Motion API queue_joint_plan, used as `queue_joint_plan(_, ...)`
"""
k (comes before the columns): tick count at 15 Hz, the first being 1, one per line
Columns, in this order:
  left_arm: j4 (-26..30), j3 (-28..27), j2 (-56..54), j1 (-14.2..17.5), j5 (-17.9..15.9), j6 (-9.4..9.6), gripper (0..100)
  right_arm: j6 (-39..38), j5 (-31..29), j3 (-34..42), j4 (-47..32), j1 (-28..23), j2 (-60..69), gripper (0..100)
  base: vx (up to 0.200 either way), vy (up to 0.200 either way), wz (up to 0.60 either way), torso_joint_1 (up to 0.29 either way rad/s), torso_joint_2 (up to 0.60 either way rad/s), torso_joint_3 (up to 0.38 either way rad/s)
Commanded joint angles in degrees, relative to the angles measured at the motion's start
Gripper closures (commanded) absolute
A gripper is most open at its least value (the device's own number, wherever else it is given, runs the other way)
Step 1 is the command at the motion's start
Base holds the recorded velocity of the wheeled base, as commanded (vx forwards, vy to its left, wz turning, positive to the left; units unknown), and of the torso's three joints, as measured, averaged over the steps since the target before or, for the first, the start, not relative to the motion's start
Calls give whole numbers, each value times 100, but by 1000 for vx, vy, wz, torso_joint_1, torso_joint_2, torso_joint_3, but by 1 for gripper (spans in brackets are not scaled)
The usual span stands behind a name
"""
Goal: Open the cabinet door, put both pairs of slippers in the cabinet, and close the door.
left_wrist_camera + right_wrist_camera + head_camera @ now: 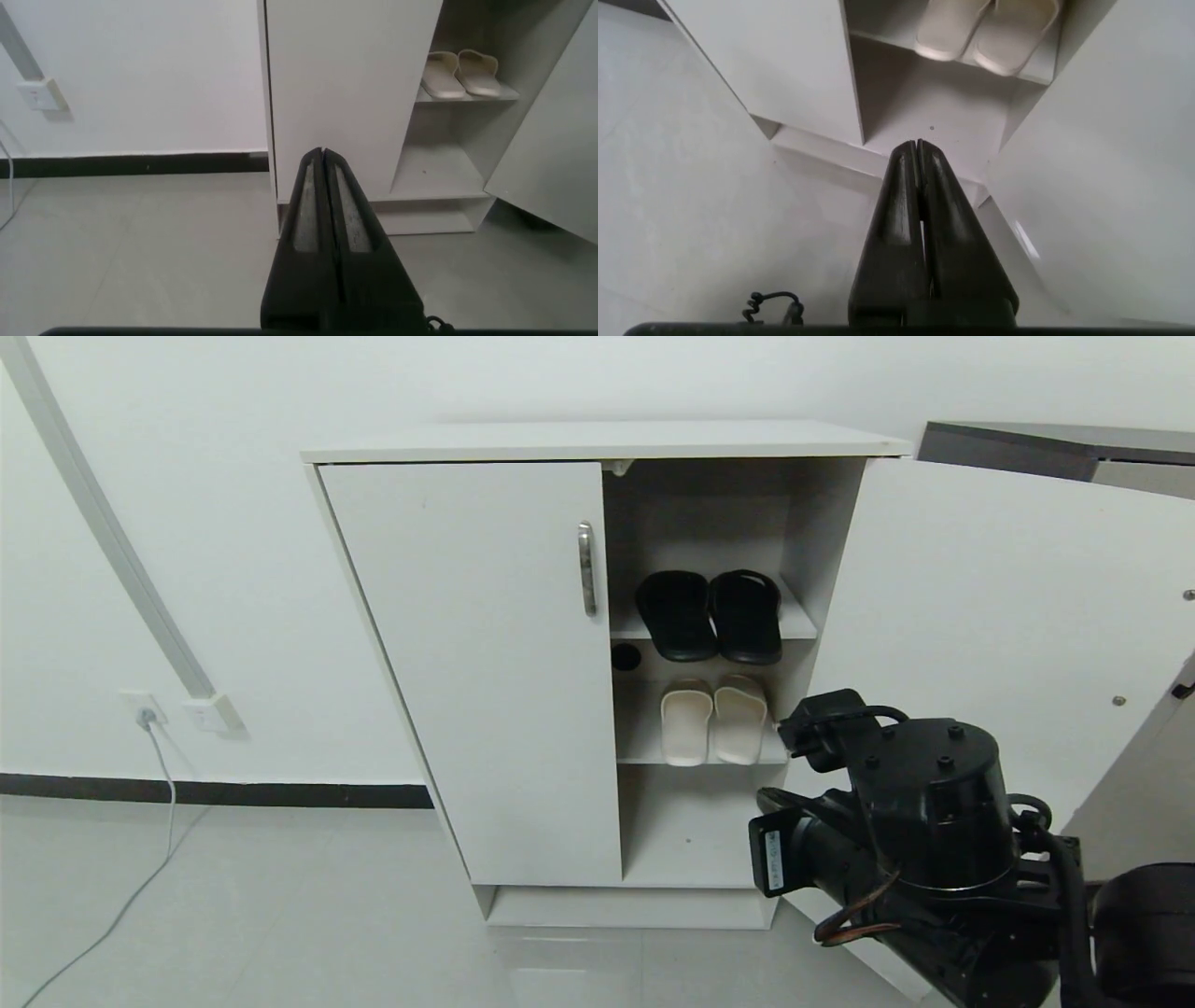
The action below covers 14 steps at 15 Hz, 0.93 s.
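Observation:
The white cabinet (597, 441) stands against the wall, its left door (476, 663) closed and its right door (1008, 635) swung wide open. Black slippers (709, 614) rest on the upper shelf. White slippers (713, 720) (461, 74) (985, 25) rest on the middle shelf. My right arm (924, 840) is low in front of the open door. Its gripper (920, 154) is shut and empty, hovering before the cabinet's bottom compartment. My left gripper (323, 159) is also shut and empty, held back from the cabinet above the floor.
A wall socket (145, 707) with a grey cable (163, 803) is at the left, under a slanted conduit (103, 523). The bottom compartment (686, 826) holds nothing. A grey unit (1055, 443) stands behind the open door. Bare tiled floor (243, 915) lies at the front left.

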State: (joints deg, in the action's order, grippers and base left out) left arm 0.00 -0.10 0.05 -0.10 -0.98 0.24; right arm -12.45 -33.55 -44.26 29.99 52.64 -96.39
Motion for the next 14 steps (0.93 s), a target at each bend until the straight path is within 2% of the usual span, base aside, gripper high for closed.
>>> queue_joint_plan(1, 0, 1, 4, 1, 1, 2, 100, 23, -3, 49, -2, 10, -11, 100, 0, 0, 0, 0, 0, 0)
queue_joint_plan(6, 0, 1, 4, 1, 1, 2, 100, 32, 68, 102, 42, 10, -38, 100, 0, 0, 0, 2, -57, -55)
queue_joint_plan(9, 0, 1, 4, 1, 1, 2, 100, 32, 77, 111, 42, 10, -29, 100, 0, 0, 0, 22, -193, -344)
queue_joint_plan(14, 0, 1, 4, 1, 1, 2, 100, 32, 85, 129, 42, -17, -55, 100, 0, 0, 0, 69, -521, -363)
